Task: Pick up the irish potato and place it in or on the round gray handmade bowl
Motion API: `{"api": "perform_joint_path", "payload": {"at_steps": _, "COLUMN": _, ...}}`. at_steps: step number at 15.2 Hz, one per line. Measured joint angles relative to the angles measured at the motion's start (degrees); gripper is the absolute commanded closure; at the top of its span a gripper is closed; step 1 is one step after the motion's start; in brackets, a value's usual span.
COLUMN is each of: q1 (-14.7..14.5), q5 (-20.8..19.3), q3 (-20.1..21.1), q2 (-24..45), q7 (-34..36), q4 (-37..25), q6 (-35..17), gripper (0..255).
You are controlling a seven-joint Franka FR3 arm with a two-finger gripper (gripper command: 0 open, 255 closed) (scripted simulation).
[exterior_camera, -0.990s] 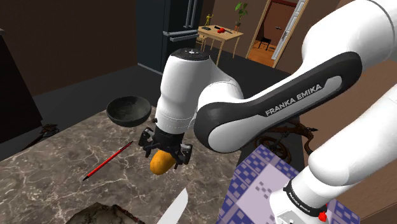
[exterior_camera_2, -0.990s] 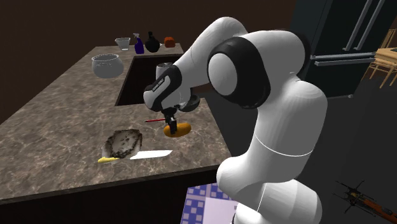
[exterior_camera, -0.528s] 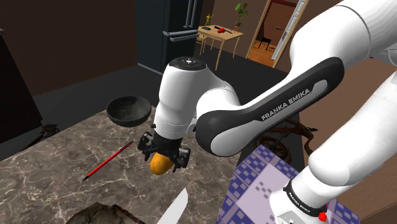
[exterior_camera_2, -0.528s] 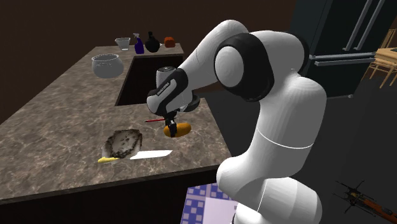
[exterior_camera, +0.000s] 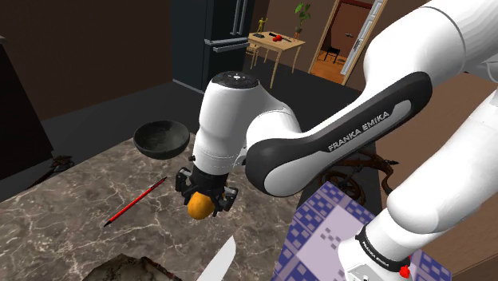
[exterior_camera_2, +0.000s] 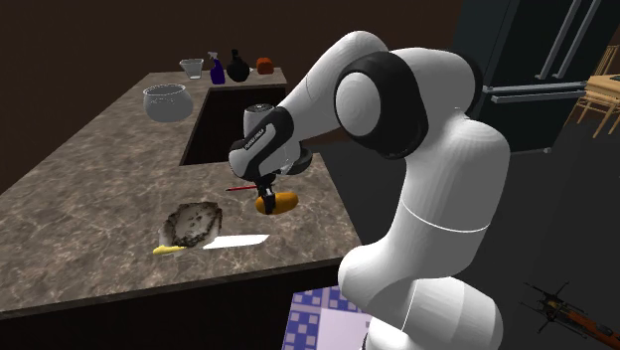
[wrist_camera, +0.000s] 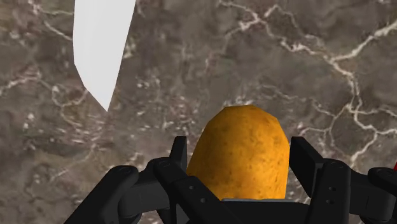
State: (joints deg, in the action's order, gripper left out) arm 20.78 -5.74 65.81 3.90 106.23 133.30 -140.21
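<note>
An orange-brown potato (exterior_camera: 199, 207) lies on the dark marble counter (exterior_camera: 72, 223), near its edge. My black gripper (exterior_camera: 203, 198) points down over it and is shut on it. In the wrist view the potato (wrist_camera: 236, 172) sits between the two fingers (wrist_camera: 178, 153), which press on both its sides at the gripper (wrist_camera: 239, 145). From the second exterior view the potato (exterior_camera_2: 277, 204) sticks out sideways under the gripper (exterior_camera_2: 265, 199). The round dark gray bowl (exterior_camera: 162, 137) stands at the far edge of the counter, well beyond the gripper.
A red pen (exterior_camera: 136, 201) lies off to the side of the potato. A white knife blade (exterior_camera: 217, 263) and a rough brown lump (exterior_camera_2: 195, 221) lie nearer the front. Across a sunken sink (exterior_camera_2: 224, 124) are a pale bowl (exterior_camera_2: 166, 101) and bottles (exterior_camera_2: 236, 67).
The hand sank slightly onto the potato, and its fingers closed from wide apart to gripping it. The potato has stayed in the same spot.
</note>
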Motion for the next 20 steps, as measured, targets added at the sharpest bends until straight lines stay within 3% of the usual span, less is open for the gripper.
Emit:
{"api": "perform_joint_path", "payload": {"at_steps": 6, "q1": 0.28, "q5": 0.88, "q3": 0.20, "q2": -0.64, "q7": -0.69, "q4": -0.06, "q6": 0.32, "gripper": 255}}
{"api": "perform_joint_path", "payload": {"at_steps": 13, "q1": 0.63, "q5": 11.14, "q3": 0.12, "q2": -8.29, "q7": -7.99, "q4": -1.83, "q6": 5.27, "gripper": 255}}
{"api": "perform_joint_path", "payload": {"at_steps": 20, "q1": -1.34, "q5": 17.39, "q3": -3.16, "q2": -14.14, "q7": -12.63, "q4": -4.84, "q6": 11.62, "gripper": 255}}
